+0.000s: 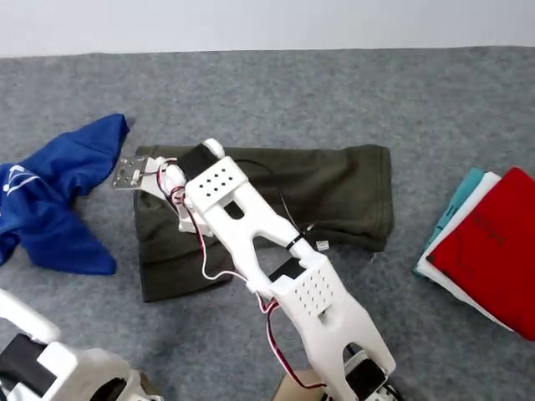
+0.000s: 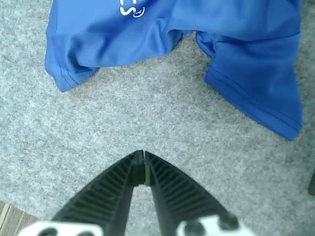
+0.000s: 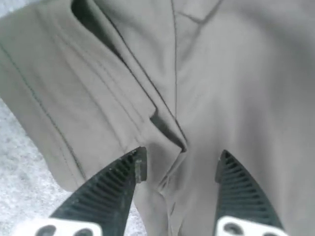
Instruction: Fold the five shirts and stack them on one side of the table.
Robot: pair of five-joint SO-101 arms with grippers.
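Observation:
An olive-green shirt (image 1: pixel 334 192) lies partly folded in the middle of the table. My right arm stretches over it, and my right gripper (image 3: pixel 179 164) hangs open just above its creased cloth (image 3: pixel 236 88) near the shirt's left end. A crumpled blue shirt (image 1: pixel 54 196) lies at the left edge of the table. My left gripper (image 2: pixel 143 164) is shut and empty above bare grey felt, a little short of the blue shirt (image 2: pixel 197 44). At the right edge sits a stack of folded shirts with a red one (image 1: pixel 493 246) on top.
Grey felt (image 1: pixel 334 92) covers the table, with a pale wall behind it. The left arm's white base (image 1: pixel 50 359) sits at the front left corner. A small metal bracket (image 1: pixel 129 173) shows by the right arm's wrist.

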